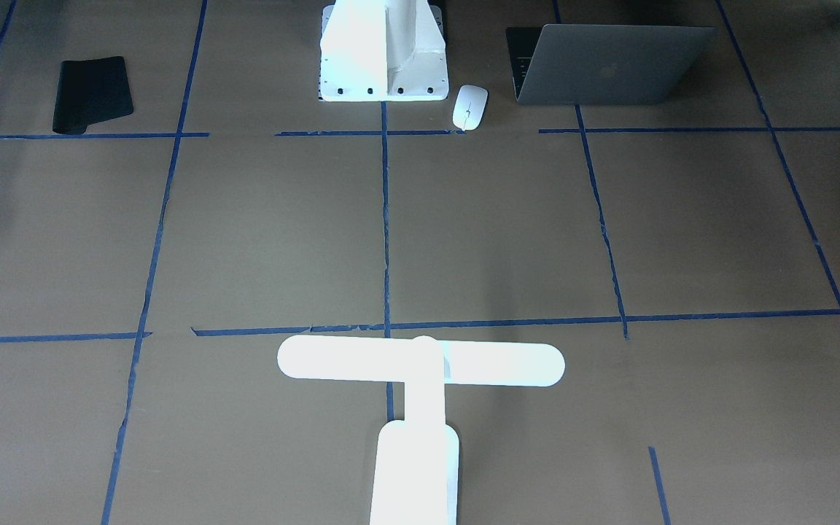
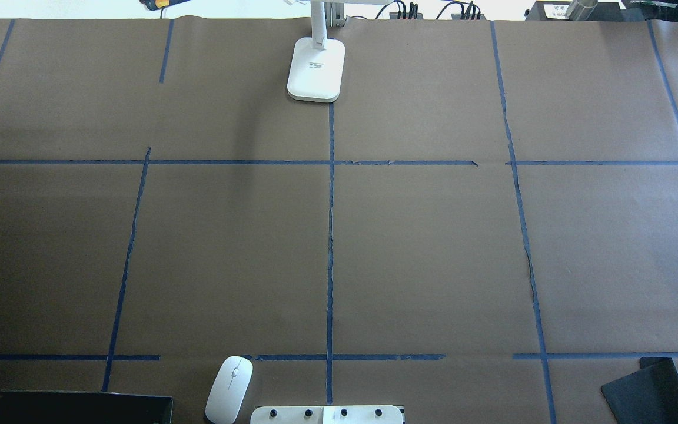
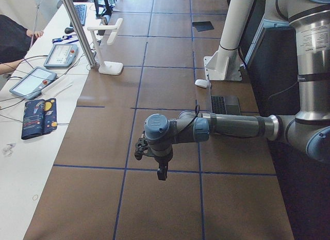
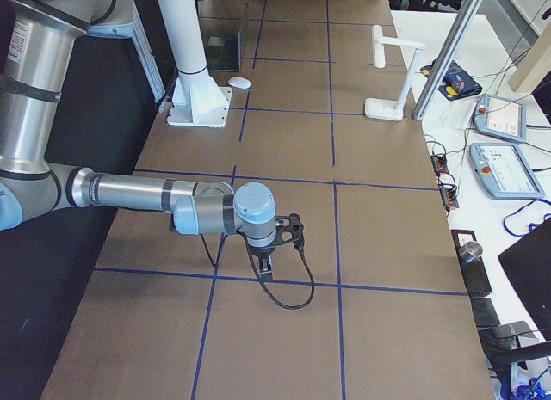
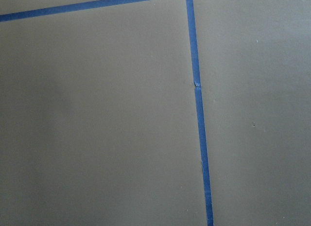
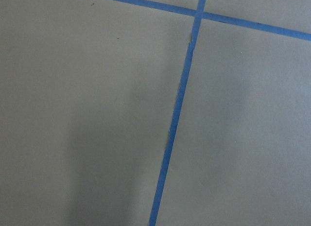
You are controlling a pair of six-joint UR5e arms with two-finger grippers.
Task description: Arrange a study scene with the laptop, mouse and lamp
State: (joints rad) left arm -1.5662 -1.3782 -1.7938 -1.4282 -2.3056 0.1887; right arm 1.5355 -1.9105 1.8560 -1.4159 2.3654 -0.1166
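The grey laptop (image 1: 609, 65) stands partly open near the robot's base, on its left side, and shows at the bottom left of the overhead view (image 2: 65, 407). The white mouse (image 1: 469, 106) lies between the laptop and the pedestal, also in the overhead view (image 2: 230, 388). The white lamp (image 1: 420, 364) stands at the far middle edge, its base in the overhead view (image 2: 315, 69). My left gripper (image 3: 161, 173) and my right gripper (image 4: 267, 264) hang over bare table at opposite ends. They show only in the side views, so I cannot tell whether they are open or shut.
A black mat (image 1: 92, 95) lies on the robot's right side near its base. The white bolted pedestal (image 1: 383, 51) stands at the near middle. Blue tape lines (image 2: 330, 235) divide the brown table. Tablets and cables (image 3: 31, 80) lie beyond the far edge.
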